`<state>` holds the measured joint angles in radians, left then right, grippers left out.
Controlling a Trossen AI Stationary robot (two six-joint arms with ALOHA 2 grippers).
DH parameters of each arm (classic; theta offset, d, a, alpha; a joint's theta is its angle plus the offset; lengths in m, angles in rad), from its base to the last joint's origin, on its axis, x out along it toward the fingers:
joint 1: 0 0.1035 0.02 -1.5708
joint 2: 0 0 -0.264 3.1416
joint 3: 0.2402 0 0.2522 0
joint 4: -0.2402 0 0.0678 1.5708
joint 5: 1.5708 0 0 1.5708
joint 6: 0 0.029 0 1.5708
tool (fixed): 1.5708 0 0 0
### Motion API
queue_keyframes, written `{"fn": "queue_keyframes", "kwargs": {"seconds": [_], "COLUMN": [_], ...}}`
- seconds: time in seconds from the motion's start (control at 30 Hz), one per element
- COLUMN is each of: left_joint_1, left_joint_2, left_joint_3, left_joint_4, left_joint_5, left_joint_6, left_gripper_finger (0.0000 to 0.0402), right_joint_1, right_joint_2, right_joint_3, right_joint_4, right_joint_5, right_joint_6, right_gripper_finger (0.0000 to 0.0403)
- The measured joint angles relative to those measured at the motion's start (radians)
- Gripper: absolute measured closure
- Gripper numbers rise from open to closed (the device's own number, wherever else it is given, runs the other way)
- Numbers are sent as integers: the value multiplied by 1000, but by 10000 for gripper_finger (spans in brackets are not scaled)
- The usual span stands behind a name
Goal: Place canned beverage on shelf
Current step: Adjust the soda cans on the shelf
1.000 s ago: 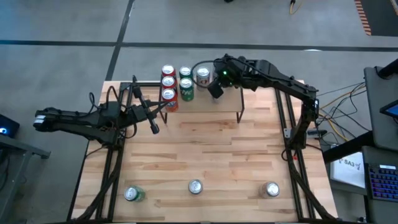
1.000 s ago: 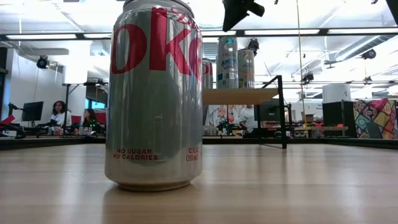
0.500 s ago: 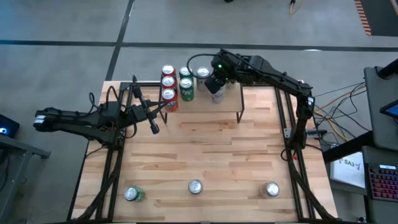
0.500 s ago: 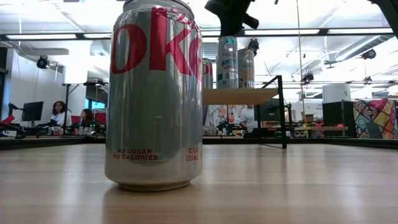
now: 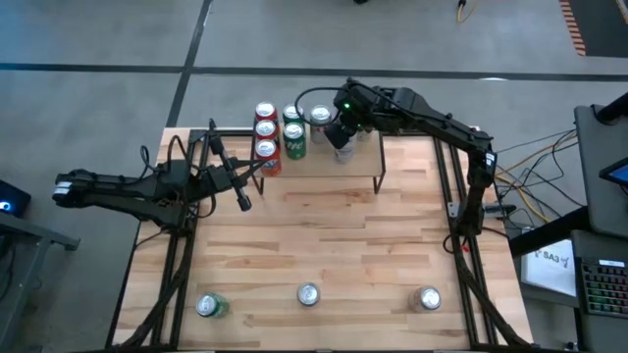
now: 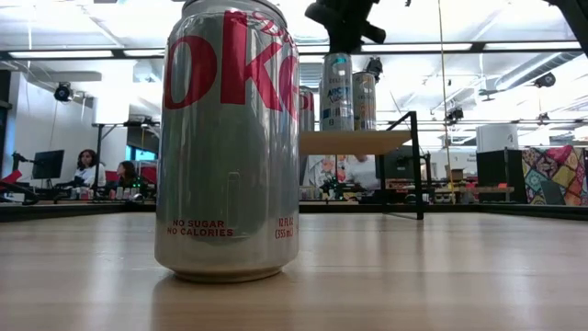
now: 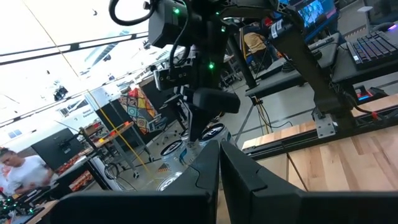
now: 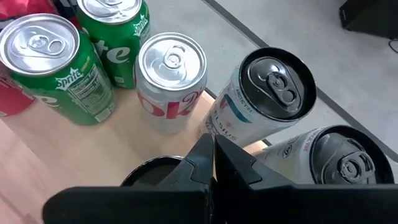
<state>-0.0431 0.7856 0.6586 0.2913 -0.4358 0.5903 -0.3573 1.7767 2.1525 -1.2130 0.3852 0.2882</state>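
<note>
since a second ago the right gripper (image 5: 340, 137) has moved only a little, staying over the shelf's right part, and over the last half second it has hardly shifted. in the high view it hangs just right of the silver-topped can (image 5: 320, 120) at the shelf's far edge, with three red cans (image 5: 265, 130) in a column and two green cans (image 5: 293, 139) standing on the shelf's left part. the left gripper (image 5: 241, 199) waits off the shelf's left front corner, above the tabletop (image 5: 324, 245), while three more cans stand well apart from the shelf along the table's near edge: a green one (image 5: 208, 307), a silver one (image 5: 308, 294) and another silver one (image 5: 429, 298). in the low view a big diet coke can (image 6: 228, 138) fills the foreground, and behind it the shelf carries two tall pale cans (image 6: 336, 92) right under the right gripper (image 6: 343, 23), which hovers just above their tops. in the left wrist view the left arm's fingers (image 7: 205, 177) lie together, and the right arm stands past them over the cans on the shelf. in the right wrist view the right arm's fingers (image 8: 211, 158) are pressed together holding nothing, directly above a dark can top (image 8: 152, 171); near it on the shelf stand a diet coke can (image 8: 169, 81), a sprite can (image 8: 56, 68), and two slim white cans (image 8: 261, 99) with dark lids.
</note>
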Motion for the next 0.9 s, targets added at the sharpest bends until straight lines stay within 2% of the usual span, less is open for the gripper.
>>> {"fn": "queue_keyframes", "kwargs": {"seconds": [0.37, 0.9], "left_joint_1": [0, 0], "left_joint_2": [0, 0], "left_joint_3": [0, 0], "left_joint_4": [0, 0], "left_joint_5": [0, 0], "left_joint_6": [0, 0], "left_gripper_finger": [402, 402], "right_joint_1": [8, 22], "right_joint_2": [-2, -5], "right_joint_3": [1, 2], "right_joint_4": [-6, -41], "right_joint_5": [-44, -46], "right_joint_6": [16, 64], "right_gripper_finger": [394, 394]}}
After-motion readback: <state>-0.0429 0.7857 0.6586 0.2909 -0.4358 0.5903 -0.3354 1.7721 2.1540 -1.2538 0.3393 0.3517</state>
